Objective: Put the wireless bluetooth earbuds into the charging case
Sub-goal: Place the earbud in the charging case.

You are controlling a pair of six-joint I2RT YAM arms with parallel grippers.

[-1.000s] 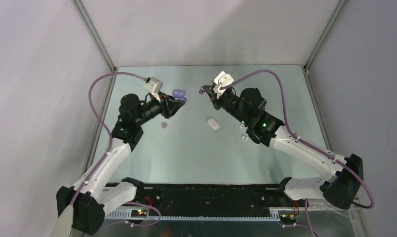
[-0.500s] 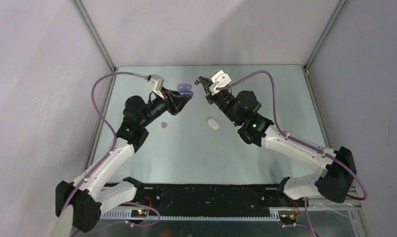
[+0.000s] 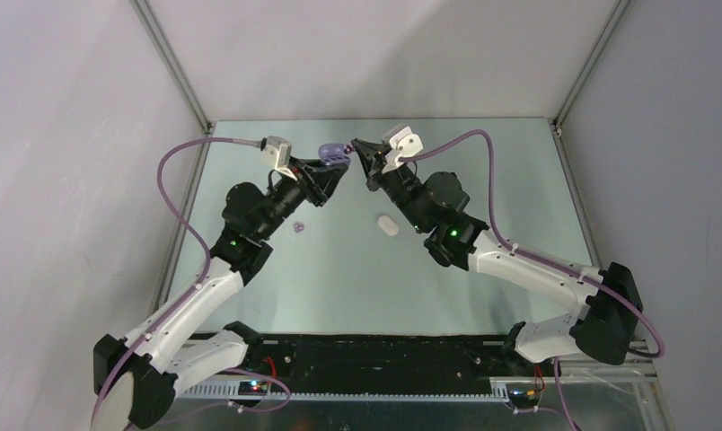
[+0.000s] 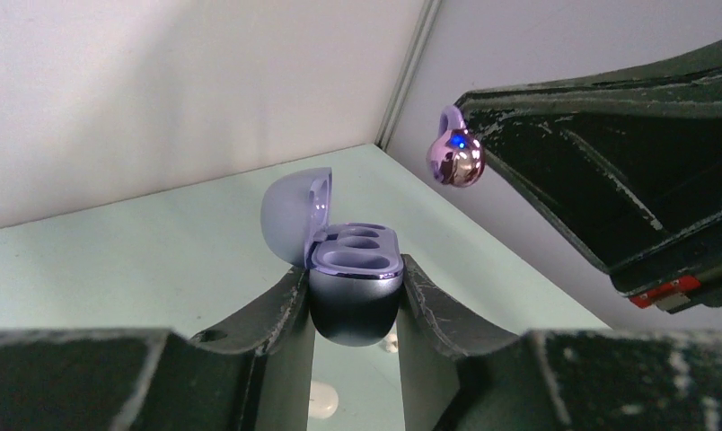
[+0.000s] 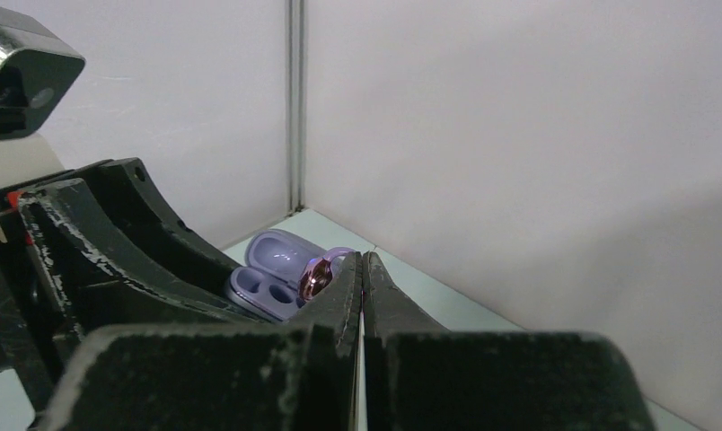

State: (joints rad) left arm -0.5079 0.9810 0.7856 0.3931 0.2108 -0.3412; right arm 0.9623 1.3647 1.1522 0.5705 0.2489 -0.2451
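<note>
Two grippers have come close above the tabletop. The left gripper pinches the open purple case. The right gripper pinches one earbud, now just beside the case, maybe touching its rim. Dropping it in comes next.

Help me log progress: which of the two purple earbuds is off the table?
The earbud pinched in the right end effector, held in the air beside the open case; the other earbud lies on the table.
</note>
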